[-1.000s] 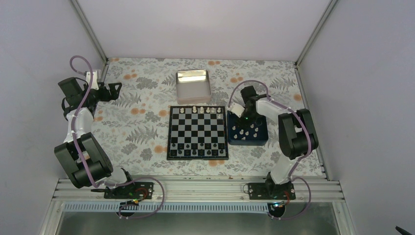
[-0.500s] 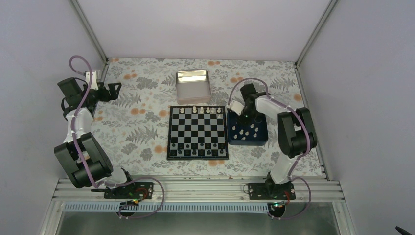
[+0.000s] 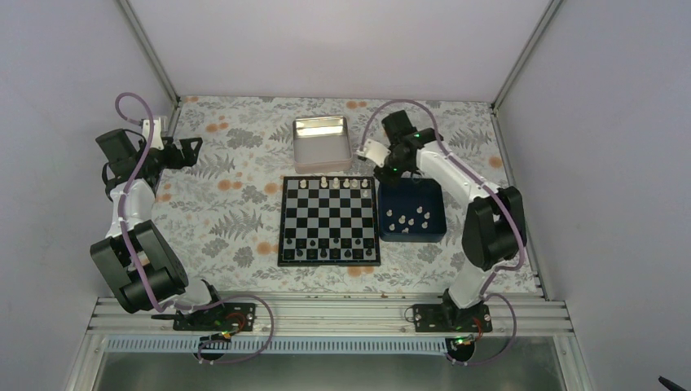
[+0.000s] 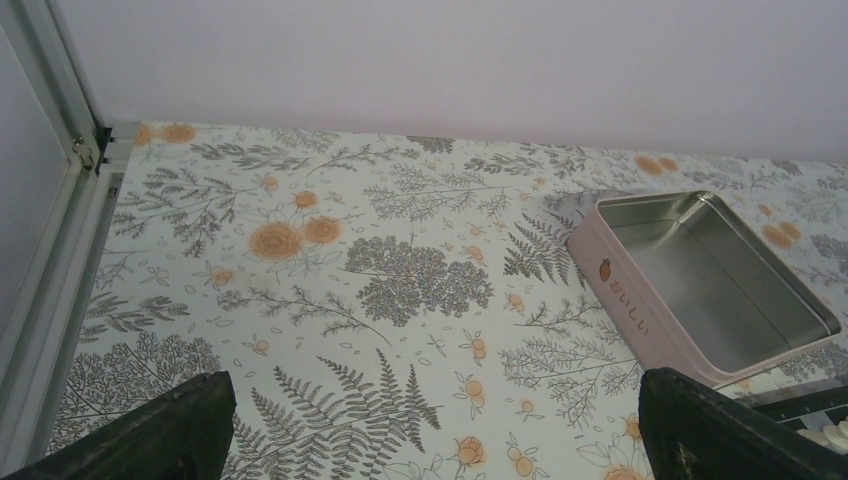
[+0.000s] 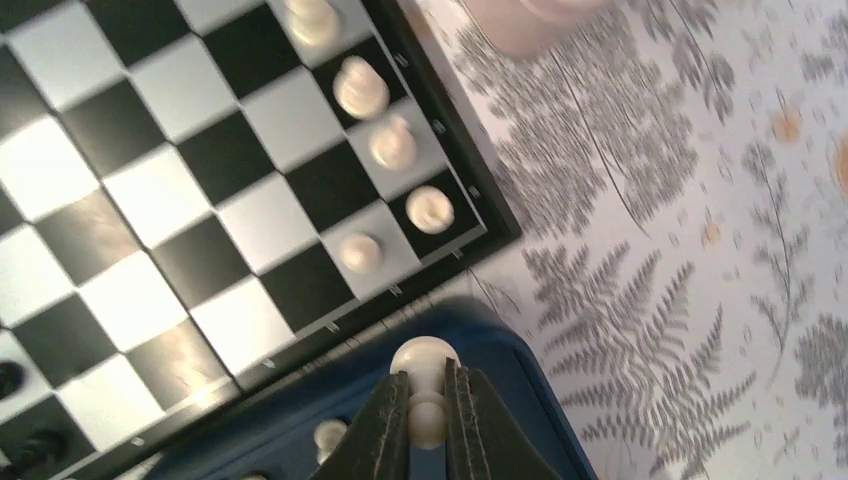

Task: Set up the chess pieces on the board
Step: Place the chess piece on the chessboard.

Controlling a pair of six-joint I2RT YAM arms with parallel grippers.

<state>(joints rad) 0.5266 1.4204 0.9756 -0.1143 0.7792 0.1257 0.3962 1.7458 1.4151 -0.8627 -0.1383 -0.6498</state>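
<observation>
The chess pieces (image 5: 360,90) are seen in three places. Several are lined up on the far row of the board (image 3: 329,218), towards its right corner; in the right wrist view four are counted there, one to a square, the farthest cut off by the frame edge. More are scattered in the blue tray (image 3: 430,195), which lies just beside the board's right edge. One round-headed piece (image 5: 423,358) is gripped by the right gripper (image 5: 427,410): the fingers are closed almost together on its stem, with the base showing beyond the tips. It is held over the far left corner of the tray, near the far right corner of the board, and neither is touched by it. The tray is blurred below the fingers, and another cream piece is made out in it.

A row of dark pieces (image 3: 324,254) is set along the near edge of the board. A silver tin (image 3: 321,147) is placed beyond the board's far edge, apart from it.

The left gripper (image 3: 194,151) is held at the far left of the scene, well apart from the board. Its fingers are spread as wide as they go and nothing is held between them; the flowered tablecloth (image 4: 300,300) is seen below it.
</observation>
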